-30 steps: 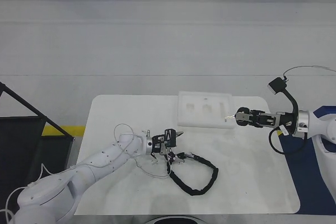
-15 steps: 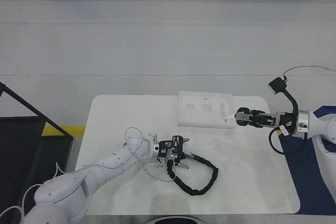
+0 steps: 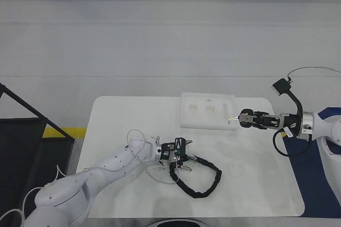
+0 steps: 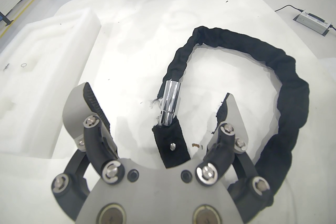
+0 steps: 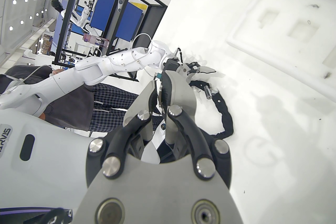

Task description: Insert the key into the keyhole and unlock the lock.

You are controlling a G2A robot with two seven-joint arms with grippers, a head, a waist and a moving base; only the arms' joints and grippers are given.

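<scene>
White and rounded at its corners, the table [image 3: 131, 113] carries a foam tray [image 3: 207, 110] along its far edge and a chain lock [image 3: 200, 177] nearer its near edge, about midway between the two sides. The lock is laid in a loop; its chain is wrapped in a black sleeve [image 4: 288, 72], and one end finishes in a chrome barrel [image 4: 170, 100] that is seated in a short black-covered block [image 4: 172, 147]. The left claw [image 4: 157, 93] is placed low over that block with its fingers spread wide, one on each side of the barrel and apart from it, so nothing is gripped there. The right claw [image 5: 160, 88] is held well apart from the lock, over the right end of the foam tray near the far right corner of the table. Its fingers are pressed close together on a small thin piece that sticks out at the tip, taken to be the key [image 3: 232, 119]. By this reading the key has been picked up and the lock has been reached but not secured. Left to be done, it is judged: the lock body must be clamped and steadied, the key carried across and lined up, pushed in and turned. Where the keyhole sits cannot be told.
</scene>
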